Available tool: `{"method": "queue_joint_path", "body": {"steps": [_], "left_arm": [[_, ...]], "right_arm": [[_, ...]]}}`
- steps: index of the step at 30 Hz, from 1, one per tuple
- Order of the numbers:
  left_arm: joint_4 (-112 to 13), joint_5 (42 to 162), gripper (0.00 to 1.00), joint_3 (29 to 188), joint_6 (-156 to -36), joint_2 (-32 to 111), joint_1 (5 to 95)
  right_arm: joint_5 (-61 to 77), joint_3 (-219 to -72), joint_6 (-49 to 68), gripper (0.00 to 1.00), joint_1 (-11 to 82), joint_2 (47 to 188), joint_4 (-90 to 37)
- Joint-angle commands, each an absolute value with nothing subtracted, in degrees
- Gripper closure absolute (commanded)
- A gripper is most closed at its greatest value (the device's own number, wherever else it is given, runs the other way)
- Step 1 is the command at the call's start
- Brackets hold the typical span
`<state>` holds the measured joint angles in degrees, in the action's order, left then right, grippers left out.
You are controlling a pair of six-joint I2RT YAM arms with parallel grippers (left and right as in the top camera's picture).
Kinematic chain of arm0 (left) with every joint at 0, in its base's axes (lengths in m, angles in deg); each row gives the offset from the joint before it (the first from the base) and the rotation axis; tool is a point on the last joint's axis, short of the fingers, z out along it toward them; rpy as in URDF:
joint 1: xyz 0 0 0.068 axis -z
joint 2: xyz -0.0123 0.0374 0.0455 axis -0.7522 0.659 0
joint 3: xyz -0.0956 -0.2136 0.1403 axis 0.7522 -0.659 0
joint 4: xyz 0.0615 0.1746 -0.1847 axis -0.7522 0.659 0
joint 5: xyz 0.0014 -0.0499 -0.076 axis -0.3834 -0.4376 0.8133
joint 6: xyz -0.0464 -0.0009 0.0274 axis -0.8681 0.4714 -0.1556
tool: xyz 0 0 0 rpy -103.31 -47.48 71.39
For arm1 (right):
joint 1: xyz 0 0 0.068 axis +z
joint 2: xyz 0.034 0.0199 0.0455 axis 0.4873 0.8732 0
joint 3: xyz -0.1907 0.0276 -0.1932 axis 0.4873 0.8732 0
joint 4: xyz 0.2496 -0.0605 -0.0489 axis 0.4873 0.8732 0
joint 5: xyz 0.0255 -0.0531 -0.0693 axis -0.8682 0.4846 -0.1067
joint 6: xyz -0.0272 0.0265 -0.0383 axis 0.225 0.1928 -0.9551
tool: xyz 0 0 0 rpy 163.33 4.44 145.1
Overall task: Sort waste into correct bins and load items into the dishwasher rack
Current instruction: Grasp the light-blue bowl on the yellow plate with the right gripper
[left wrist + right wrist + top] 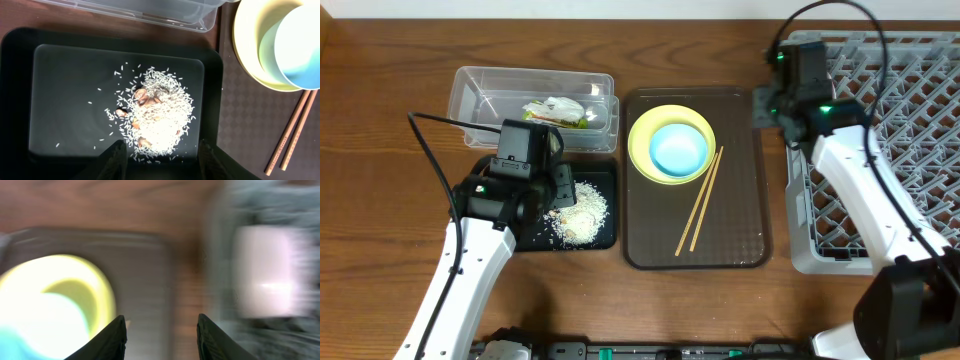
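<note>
The left arm [470, 262] reaches away from the near edge, and the left end effector [165, 161] points down at a slant with its fingers spread and nothing between them. The right arm [860, 185] stretches toward the far side. The right end effector [161, 336] is likewise spread and empty, though its wrist view is blurred.

Brown wooden bench [380, 80]. Four things sit directly on it. Clear tub [470, 95] at back left, black tray [603, 238] just in front of it. Brown serving tray [740, 220] just right of both. Grey dishwasher rack [920, 100] far right, with a strip of bare bench between it and the serving tray.
</note>
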<state>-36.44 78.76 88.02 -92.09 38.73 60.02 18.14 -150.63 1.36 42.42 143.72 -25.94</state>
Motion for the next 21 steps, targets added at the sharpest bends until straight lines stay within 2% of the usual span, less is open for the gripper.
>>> {"method": "queue_joint_path", "body": {"steps": [1,9,13,18,19,21], "left_arm": [[-36.28,78.08,0.5,88.63,-91.39,38.65,59.78],[-36.26,78.08,0.51,88.63,-91.39,38.62,59.78],[-36.24,78.08,0.5,88.63,-91.39,38.62,59.78],[-36.06,78.08,0.5,88.59,-91.37,38.65,59.78],[-36.04,78.08,0.51,88.59,-91.39,38.65,59.78],[-36.02,78.08,0.5,88.59,-91.39,38.62,59.78]], "right_arm": [[5.37,-149.82,6.06,0.56,45.88,145.53,-25.43],[12.7,-148.9,10.67,0.62,52.32,152.94,-24.39],[16.02,-148.9,14.54,0.69,53.94,157.57,-24.47],[17.37,-148.9,16.77,0.7,54.38,160.76,-24.78],[17.37,-148.9,16.75,0.74,54.38,160.9,-24.8],[17.42,-148.9,16.75,0.89,54.36,160.79,-25.19]]}}
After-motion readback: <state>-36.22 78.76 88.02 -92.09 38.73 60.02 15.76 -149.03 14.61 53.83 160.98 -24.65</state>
